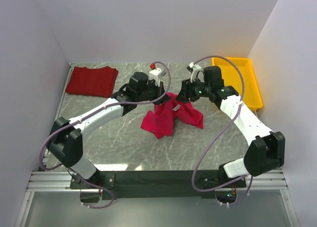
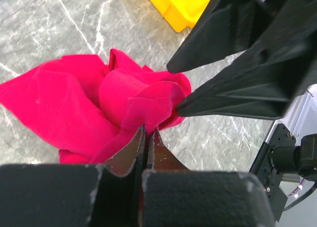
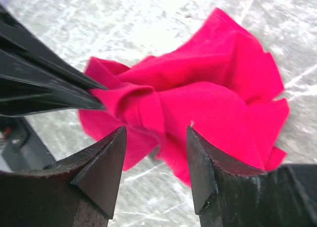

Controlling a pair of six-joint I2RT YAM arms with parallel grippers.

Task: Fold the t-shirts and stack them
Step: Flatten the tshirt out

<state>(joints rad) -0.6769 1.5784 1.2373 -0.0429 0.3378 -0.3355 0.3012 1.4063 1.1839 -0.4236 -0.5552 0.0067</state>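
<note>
The crimson-pink t-shirt lies crumpled mid-table, one part raised off the marble. My left gripper is shut on that raised fold; in the left wrist view its fingertips meet in the pink cloth. My right gripper faces it from the right, open, its fingers standing either side of a bunched fold of the shirt without pinching it. The darker brick-red t-shirt lies folded flat at the back left.
A yellow tray stands at the back right, close behind the right arm. White walls close the table on the left, back and right. The two grippers' tips are only a few centimetres apart.
</note>
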